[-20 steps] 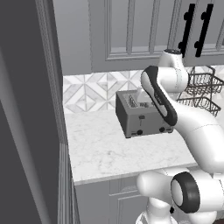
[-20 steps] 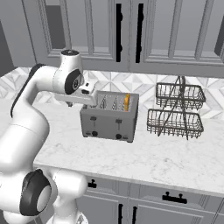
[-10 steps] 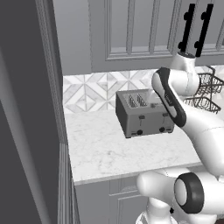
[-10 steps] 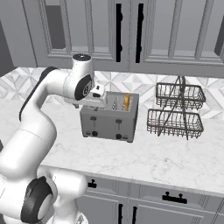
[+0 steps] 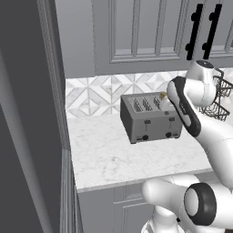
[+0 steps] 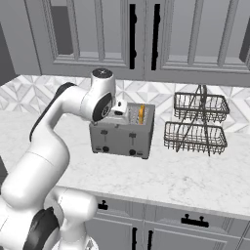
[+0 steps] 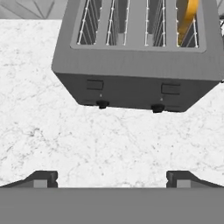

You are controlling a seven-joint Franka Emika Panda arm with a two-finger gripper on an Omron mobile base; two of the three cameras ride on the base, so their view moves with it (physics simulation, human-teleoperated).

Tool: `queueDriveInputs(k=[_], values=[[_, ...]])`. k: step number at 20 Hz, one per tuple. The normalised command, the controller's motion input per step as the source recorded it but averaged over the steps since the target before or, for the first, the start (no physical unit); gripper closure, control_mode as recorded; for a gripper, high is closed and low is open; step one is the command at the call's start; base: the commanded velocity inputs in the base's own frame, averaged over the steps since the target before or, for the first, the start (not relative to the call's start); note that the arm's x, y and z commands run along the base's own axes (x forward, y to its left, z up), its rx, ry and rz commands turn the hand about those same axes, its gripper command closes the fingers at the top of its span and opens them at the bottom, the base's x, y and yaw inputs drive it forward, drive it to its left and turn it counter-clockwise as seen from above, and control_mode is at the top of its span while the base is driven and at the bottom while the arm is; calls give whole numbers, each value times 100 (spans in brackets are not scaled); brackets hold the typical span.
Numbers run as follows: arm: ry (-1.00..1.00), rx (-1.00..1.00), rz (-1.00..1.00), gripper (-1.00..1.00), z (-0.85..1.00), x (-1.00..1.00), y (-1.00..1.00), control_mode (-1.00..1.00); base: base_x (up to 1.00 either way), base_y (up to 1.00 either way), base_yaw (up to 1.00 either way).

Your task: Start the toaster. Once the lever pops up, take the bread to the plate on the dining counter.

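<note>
Left base view: toaster on the marble desk, against the tiled back wall; the arm crosses it from 4 o'clock, wrist over its 3 o'clock end. A speck of bread shows by the wrist. Levers on the front look up, so by my judgement the toaster is not yet started.

Right base view: toaster mid-desk, wire rack well apart at 3 o'clock. Bread stands upright in a slot at the rack end. The hand hangs over the top at the opposite, 9 o'clock end; claw itself hidden by the wrist.

Hand view: claw spread wide, nothing between the tips, above bare marble in front of the toaster. Two levers, two knobs on the front face; bread at 1 o'clock in the end slot.

Left to do: press lever, wait, lift bread, carry to plate
</note>
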Motion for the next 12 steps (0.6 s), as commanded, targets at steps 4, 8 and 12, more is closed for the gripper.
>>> queueDriveInputs(k=[4,8,12], values=[[0,0,0,-100,-10,8,-41,-100,0,0,0],[0,0,0,-100,-6,40,-26,-100,0,0,0],[0,0,-4,-100,-8,30,-17,-100,0,0,0]])
